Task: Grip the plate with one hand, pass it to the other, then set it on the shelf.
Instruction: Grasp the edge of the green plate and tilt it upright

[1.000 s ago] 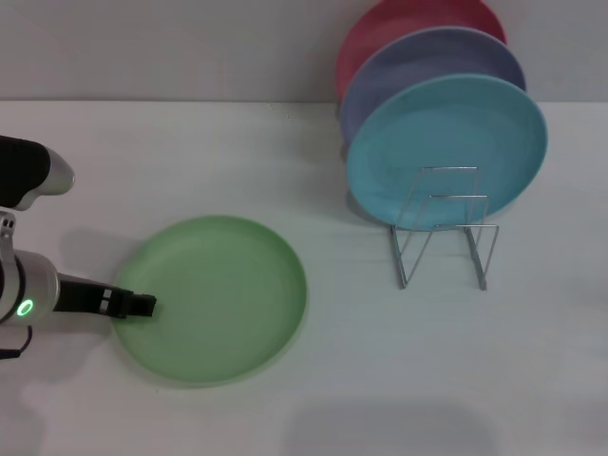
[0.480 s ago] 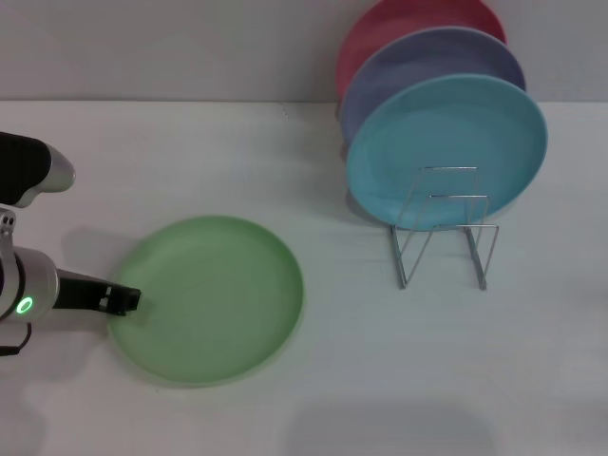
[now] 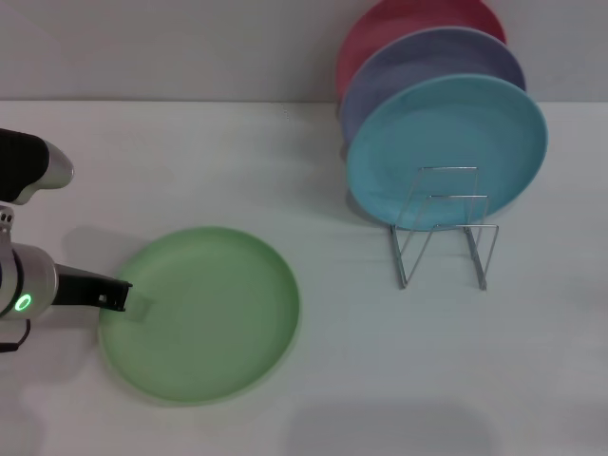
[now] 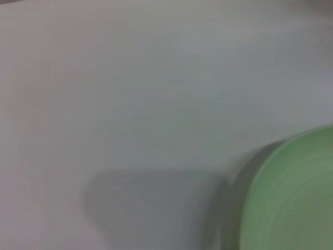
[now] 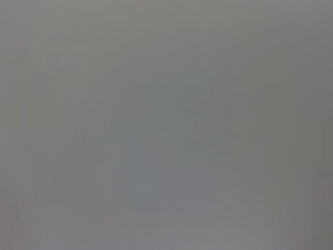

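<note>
One arm is in view, the left one, reaching in low from the side. Its slim black left gripper (image 3: 114, 295) sits at the near-left rim of the pale green plate (image 3: 204, 313), with the jaws overlapping the plate's edge. They look pinched on that rim, though I cannot tell for certain. The plate extends away from the jaws toward the middle of the white worktop (image 3: 285, 161), and its far rim looks smeared. In the left wrist view only a curved slice of the plate (image 4: 291, 198) shows, with a dark shadow beside it on the worktop (image 4: 156, 78).

Well apart from the jaws, on the far right side, stands the wire shelf (image 3: 445, 237), its upright loops bare at the front. Just behind them a sky-blue plate (image 3: 446, 147) stands on edge, with a lavender plate (image 3: 418, 57) and a red plate (image 3: 399, 24) stacked behind it. The right gripper shows nowhere; its wrist view is plain grey.
</note>
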You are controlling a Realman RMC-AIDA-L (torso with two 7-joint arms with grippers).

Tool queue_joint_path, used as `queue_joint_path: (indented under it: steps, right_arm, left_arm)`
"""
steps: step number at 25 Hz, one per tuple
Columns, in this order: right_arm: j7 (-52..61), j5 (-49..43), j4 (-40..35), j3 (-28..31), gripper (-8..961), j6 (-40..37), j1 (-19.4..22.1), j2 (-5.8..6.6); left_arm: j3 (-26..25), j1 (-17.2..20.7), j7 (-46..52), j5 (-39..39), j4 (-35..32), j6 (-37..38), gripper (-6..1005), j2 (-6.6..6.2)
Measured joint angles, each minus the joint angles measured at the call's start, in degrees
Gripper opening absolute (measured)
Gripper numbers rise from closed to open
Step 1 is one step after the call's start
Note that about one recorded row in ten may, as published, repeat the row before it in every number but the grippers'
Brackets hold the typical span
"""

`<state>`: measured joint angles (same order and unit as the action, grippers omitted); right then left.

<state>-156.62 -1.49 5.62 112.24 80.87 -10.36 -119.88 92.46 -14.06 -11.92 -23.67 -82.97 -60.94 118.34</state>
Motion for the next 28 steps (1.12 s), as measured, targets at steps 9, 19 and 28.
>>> queue_joint_path:
  steps: [9,19,28]
  right_arm:
    - [1.6,0.0,0.2,0.0,825,2.5,0.1,-0.01]
    - [16.7,-0.4,14.0,-4.6,825,19.4,-0.1,0.43]
    - [36.5,-28.4,55.0,-16.2,818,-18.7,-2.8,1.26]
  left_arm:
    - [-0.1,1.2,-2.1,-0.3,-4.0,1.0,92,-0.04]
    - [0.0,3.5,-4.1,-0.7,-11.6,3.7,38,-0.09]
    - [0.6,4.9,-4.7,-0.6,-15.8,6.5,37,-0.09]
